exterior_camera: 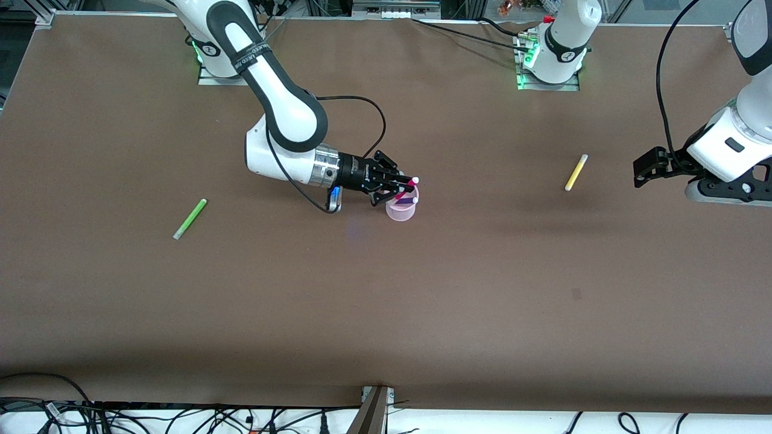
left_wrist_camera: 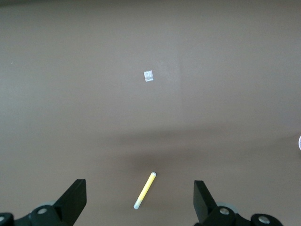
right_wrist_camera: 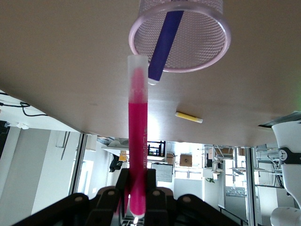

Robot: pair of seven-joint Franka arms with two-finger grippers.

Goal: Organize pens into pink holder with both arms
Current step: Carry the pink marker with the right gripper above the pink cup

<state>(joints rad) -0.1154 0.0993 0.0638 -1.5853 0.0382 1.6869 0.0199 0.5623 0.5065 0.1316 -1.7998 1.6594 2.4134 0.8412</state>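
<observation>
My right gripper [exterior_camera: 403,188] is clamped on the pink pen [right_wrist_camera: 137,136], just over the pink holder [exterior_camera: 401,211] with the purple pen [right_wrist_camera: 162,44] inside; I should tilt its tip past the rim before releasing. My left gripper [left_wrist_camera: 139,200] waits spread wide over the yellow pen [exterior_camera: 576,172], at about 3 o'clock from the holder; the green pen [exterior_camera: 190,219] lies at 9 o'clock.

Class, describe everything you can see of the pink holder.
The pink holder is a small, pale pink, translucent cup, seemingly plastic with a mesh-like wall and a round rim. It stands upright on the brown table, mid-table. A purple pen leans inside it, its end above the rim. The right gripper holds a magenta pen just over it.
</observation>
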